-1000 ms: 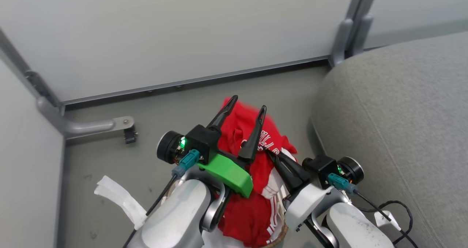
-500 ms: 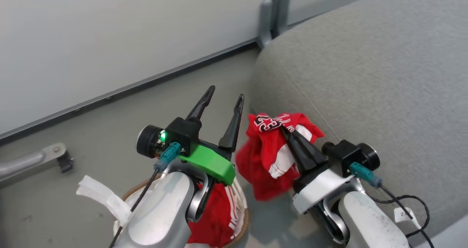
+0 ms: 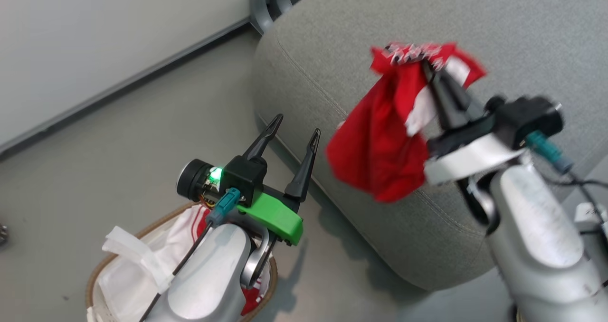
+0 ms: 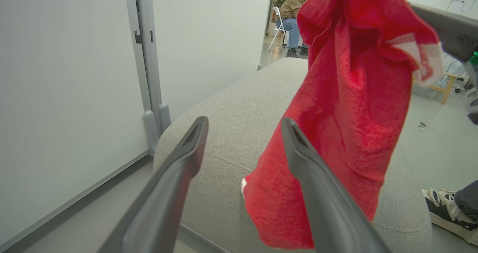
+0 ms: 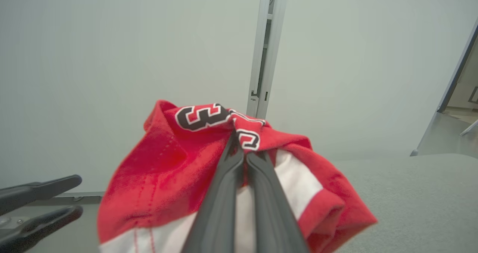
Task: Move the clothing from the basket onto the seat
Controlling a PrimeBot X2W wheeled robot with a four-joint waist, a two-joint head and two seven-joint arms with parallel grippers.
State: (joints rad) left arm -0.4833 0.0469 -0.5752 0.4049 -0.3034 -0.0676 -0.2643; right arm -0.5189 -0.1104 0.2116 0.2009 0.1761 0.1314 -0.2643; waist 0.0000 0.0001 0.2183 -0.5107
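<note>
- One red garment [image 3: 380,141] hangs long-axis downward over the seat [image 3: 361,18] edge, its top pinched by the right gripper [image 3: 427,68].
- A second garment [image 3: 249,300] lies in the single basket [image 3: 92,284].
- Above the basket, the left gripper [image 3: 295,125] is spread and empty.

Your grey floor [image 3: 142,137] carries the oval laundry basket [image 3: 90,288] at the lower left and the big grey seat [image 3: 332,37] near it. A partition post [image 3: 263,4] stands behind the seat.
</note>
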